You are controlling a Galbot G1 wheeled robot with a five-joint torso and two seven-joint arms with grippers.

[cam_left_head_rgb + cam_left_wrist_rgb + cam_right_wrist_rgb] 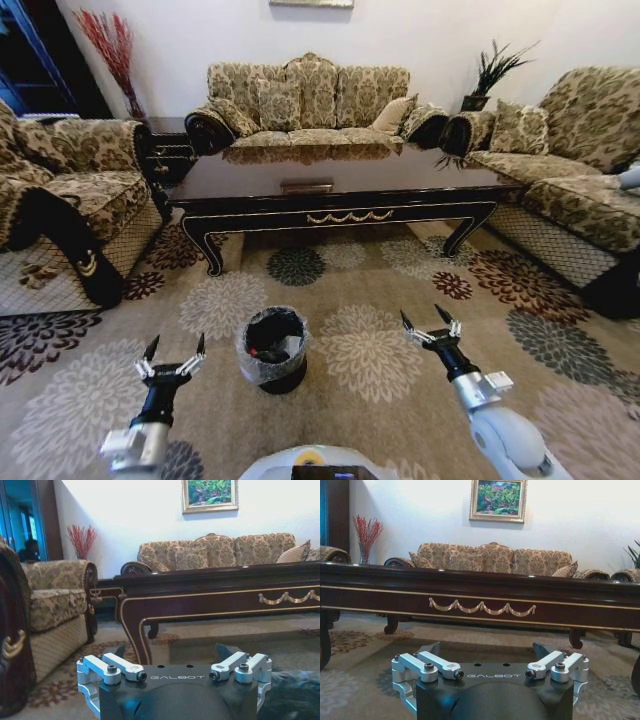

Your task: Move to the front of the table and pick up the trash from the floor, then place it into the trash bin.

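Note:
The dark glossy table (340, 185) with a gold scroll on its front edge stands ahead of me on the flower-patterned carpet floor (370, 350). The small black trash bin (272, 345), lined with a greyish bag, sits on the carpet between my arms, with dark contents inside. My left gripper (176, 342) hovers open just left of the bin. Held at about the same height, my right gripper (422, 314) is open to the bin's right. Both are empty. The wrist views face the table front (210, 595) (480, 605). The trash is in view.
An armchair (70, 190) stands at the left, a long sofa (310, 100) behind the table and another sofa (570, 170) at the right. A small dark side cabinet (170, 145) fills the back-left corner. Open carpet lies between me and the table.

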